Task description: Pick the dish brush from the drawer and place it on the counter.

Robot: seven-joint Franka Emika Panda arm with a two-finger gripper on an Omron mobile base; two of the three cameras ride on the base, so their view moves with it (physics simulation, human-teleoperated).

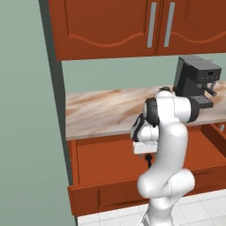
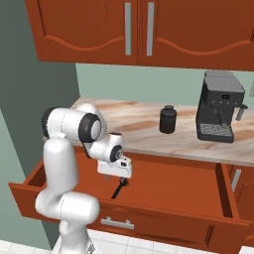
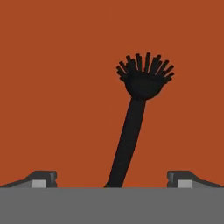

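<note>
The dish brush (image 3: 133, 127) (thin black handle, round bristled head) is seen lying on the drawer (image 3: 52, 87) floor between the released hand (image 3: 112, 178) fingers

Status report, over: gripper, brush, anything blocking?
Gripper open, low inside the open drawer. Dish brush lying on drawer floor between the fingertips, not gripped. Nothing in the way.

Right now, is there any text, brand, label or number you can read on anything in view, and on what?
None: no readable text in any view.
Coffee machine: plain dark body, no brand or markings legible.
Jar: plain dark, no label.
Upper cabinets, drawer, counter: no lettering or signs.
Dish brush: plain black, lying in the drawer between the open gripper fingertips, no marks.
</note>
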